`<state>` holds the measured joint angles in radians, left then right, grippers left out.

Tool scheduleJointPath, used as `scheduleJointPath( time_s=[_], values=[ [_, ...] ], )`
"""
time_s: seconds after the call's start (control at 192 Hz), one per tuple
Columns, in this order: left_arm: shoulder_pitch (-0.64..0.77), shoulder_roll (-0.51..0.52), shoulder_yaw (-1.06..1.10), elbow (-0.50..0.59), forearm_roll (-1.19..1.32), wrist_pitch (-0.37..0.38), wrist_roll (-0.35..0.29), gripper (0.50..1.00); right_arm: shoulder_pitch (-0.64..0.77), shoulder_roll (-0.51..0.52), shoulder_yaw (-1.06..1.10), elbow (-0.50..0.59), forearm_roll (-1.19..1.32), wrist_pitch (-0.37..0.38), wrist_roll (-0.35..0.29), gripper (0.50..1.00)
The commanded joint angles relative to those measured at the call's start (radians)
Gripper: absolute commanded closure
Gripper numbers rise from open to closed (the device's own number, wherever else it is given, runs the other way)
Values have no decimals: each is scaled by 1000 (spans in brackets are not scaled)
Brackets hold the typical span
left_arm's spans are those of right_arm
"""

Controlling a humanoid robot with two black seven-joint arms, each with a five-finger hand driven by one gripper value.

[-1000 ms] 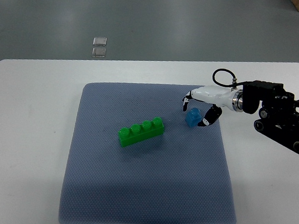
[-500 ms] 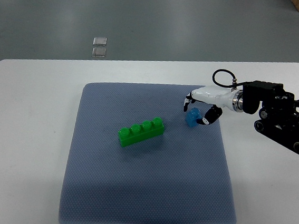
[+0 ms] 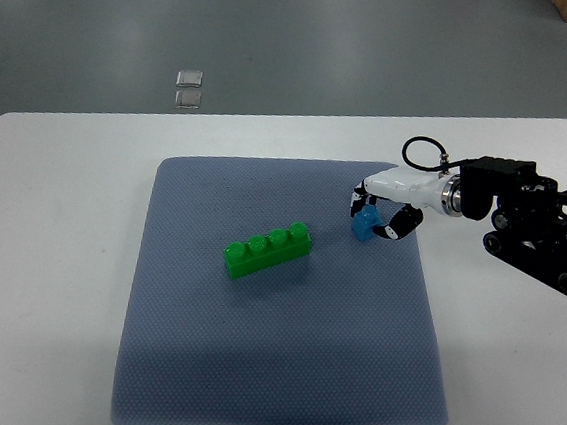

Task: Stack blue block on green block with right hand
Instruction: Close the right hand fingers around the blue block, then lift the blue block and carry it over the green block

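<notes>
Covering the middle of a white table (image 3: 49,250), a blue-grey mat (image 3: 278,373) carries both blocks; grey floor lies beyond the table's far edge, with two small clear squares (image 3: 188,89) on it. The right hand (image 3: 382,210) reaches in from the right edge, its white palm above the blue block (image 3: 365,222) and its dark fingers (image 3: 403,224) curled narrowly around it, at the mat's far right part. The block still rests on the mat. The green block (image 3: 267,250), four studs long, lies aslant near the mat's centre, apart from the blue one and to its left. The near half of the mat and the table's left side are open.
</notes>
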<state>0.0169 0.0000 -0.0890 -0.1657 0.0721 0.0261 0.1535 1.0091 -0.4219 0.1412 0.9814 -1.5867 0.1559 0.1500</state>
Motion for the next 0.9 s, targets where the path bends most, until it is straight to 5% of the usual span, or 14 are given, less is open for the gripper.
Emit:
scheduleJointPath(
  time_s=[0.0,0.896],
  values=[
    [0,0,0,0,0,0,1,500,0,0,0,0,-1,1,0,834],
    [0,0,0,0,0,-2,1,500,19,-25,1,74,-15,-29,25,998]
  ],
)
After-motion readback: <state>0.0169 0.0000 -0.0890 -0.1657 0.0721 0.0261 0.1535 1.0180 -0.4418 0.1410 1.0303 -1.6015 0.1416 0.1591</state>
